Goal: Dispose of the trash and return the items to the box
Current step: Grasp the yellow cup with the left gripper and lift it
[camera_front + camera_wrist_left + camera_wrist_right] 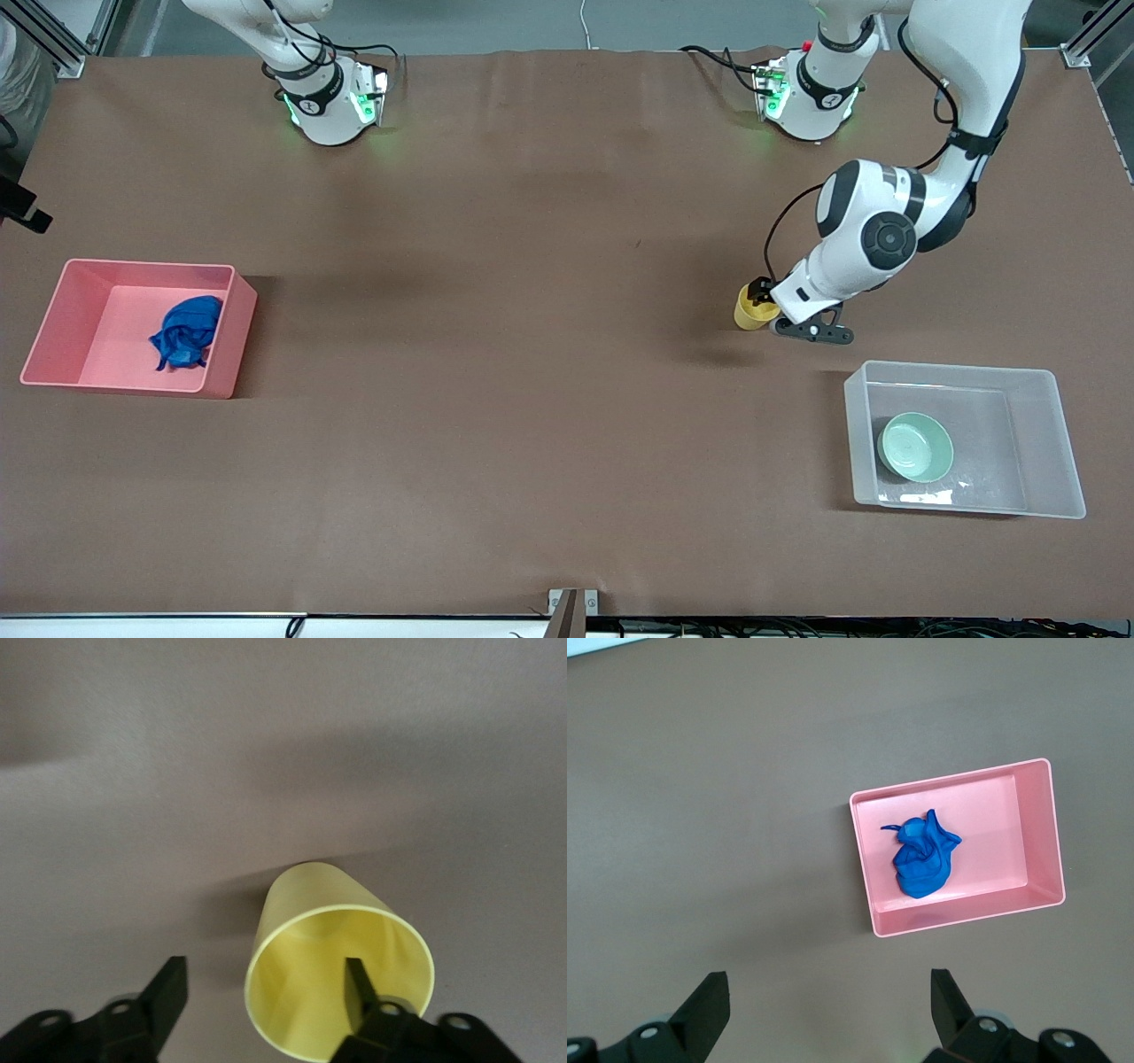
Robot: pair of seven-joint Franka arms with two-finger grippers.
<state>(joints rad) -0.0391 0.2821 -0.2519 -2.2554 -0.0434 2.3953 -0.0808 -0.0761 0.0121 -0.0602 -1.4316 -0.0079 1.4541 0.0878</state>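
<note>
One yellow cup (754, 307) was left to put away, and it sat on the tabletop (532, 354) near the clear box (966, 439), farther from the front camera, with the green bowl (915, 447) already in that box and the blue trash (186, 332) already in the pink bin (133, 323). The left gripper (266, 992) had its jaws spread wide, one finger inside the cup and one outside, so it should pinch the wall gently, lift straight up, and let go low over the box beside the bowl. The right gripper (824, 1005) waited high over the tabletop with its jaws spread too.
</note>
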